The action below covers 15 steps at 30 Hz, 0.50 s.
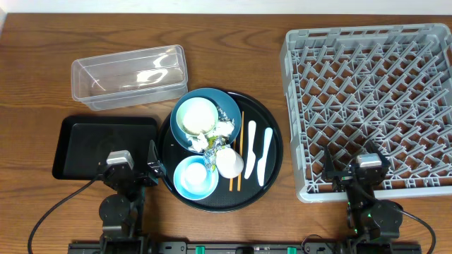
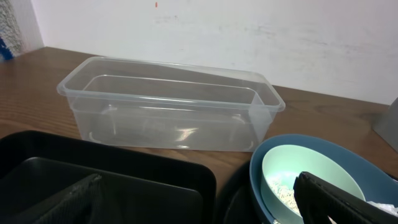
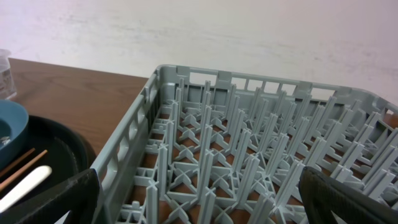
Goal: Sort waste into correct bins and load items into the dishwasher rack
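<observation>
The dark blue plate (image 1: 229, 106) carries the pale green bowl (image 1: 195, 116), which has rice grains (image 2: 283, 190) inside. White tissue scraps (image 1: 212, 141) lie between it and the light blue bowl (image 1: 195, 178). A white cup (image 1: 229, 162), two orange chopsticks (image 1: 240, 152) and two white utensils (image 1: 258, 152) lie beside them. The clear tub (image 1: 131, 74) and the black rectangular tray (image 1: 92, 144) are on the left, the grey dishwasher rack (image 1: 374, 106) on the right. My left gripper (image 1: 134, 164) hovers open over the black tray's right edge. My right gripper (image 1: 357, 164) stands open over the rack's near edge.
All the dishes sit on a large round black tray (image 1: 274, 152) between the black rectangular tray and the rack. In the right wrist view the rack's pegs (image 3: 249, 143) fill the space between my fingers. A pale wall rises behind the table.
</observation>
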Tool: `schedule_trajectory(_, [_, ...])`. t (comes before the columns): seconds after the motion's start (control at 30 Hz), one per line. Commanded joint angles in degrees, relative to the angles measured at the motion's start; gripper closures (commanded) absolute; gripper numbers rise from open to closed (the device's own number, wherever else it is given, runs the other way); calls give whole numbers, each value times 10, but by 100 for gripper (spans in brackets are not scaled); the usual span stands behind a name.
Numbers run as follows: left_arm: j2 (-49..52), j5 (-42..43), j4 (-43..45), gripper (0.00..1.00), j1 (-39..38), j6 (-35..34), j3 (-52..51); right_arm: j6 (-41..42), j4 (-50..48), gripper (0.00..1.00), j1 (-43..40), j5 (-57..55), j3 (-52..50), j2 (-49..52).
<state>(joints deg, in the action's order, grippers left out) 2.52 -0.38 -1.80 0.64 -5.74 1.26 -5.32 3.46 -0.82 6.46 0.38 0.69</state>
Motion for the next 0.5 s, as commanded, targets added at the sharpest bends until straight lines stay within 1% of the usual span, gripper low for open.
schedule_trajectory(0.0, [0, -12, -23, 2, 3, 8, -9, -6, 2, 1, 3, 2, -1, 1])
schedule_trajectory(0.07, [0, -12, -20, 2, 3, -1, -9, -5, 2, 1, 3, -5, -1, 1])
schedule_trajectory(0.13, [0, -12, -21, 2, 3, -31, -9, -3, 3, 1, 3, -13, -1, 1])
schedule_trajectory(0.23, [0, -11, -22, 2, 2, -58, -8, 32, 3, 1, 3, -27, 1, 1])
schedule_trajectory(0.3, [1, -11, -36, 2, 2, -58, 3, 58, 3, 1, 3, -33, 4, 1])
schedule_trajectory(0.47, [24, -9, -96, 2, 2, -58, 57, 81, 29, 1, 3, -33, 31, 1])
